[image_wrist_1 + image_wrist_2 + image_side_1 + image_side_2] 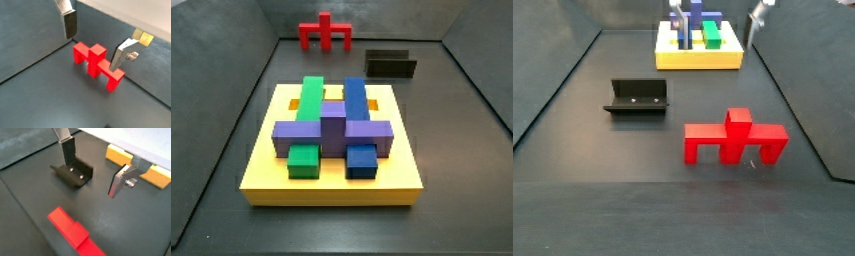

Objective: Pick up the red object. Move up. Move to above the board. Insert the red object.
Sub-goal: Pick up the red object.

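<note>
The red object stands on the dark floor, a bar with two short legs and an upright stem; both side views show it too. My gripper hangs open above it, one finger on each side, touching nothing. In a wrist view the gripper has floor and part of the black fixture between its fingers, and the red object lies off to one side. The yellow board carries green, blue and purple blocks and lies apart from the red object. Only the fingertips show in a side view.
The fixture stands on the floor between the red object and the board, also in a side view and under one finger in a wrist view. Sloping dark walls enclose the floor on all sides.
</note>
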You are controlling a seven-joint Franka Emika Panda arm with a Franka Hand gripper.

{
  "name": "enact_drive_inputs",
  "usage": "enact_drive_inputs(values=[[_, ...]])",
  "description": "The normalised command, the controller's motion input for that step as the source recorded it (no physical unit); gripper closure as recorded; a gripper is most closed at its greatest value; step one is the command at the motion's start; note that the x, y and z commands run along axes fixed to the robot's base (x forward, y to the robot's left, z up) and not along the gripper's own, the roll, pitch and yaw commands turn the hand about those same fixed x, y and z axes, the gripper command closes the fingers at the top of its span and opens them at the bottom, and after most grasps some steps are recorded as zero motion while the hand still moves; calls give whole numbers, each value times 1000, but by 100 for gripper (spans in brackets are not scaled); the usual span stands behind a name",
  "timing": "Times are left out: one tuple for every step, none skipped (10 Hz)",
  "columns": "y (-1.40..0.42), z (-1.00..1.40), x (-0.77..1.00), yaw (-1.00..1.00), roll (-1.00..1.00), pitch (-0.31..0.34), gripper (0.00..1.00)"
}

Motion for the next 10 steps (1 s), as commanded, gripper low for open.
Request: enact_drive_inputs(values=[[837,-443,-86,-140,73,-51,0],[783,-486,-114,-169,116,-76,0],[620,-503,-71,-154,149,-60,0],[171,-357,-51,-49,136,-31,0],[0,-357,-163,-60,204,-50,0],[0,-331,-229,-51,194,-70,0],[0,-320,-209,-37,187,-57,0],[226,-340,-217,-106,217,-50,0],[286,-311,-206,-157,221,-40,0],[286,-306,-140,-157,219,-27,0]])
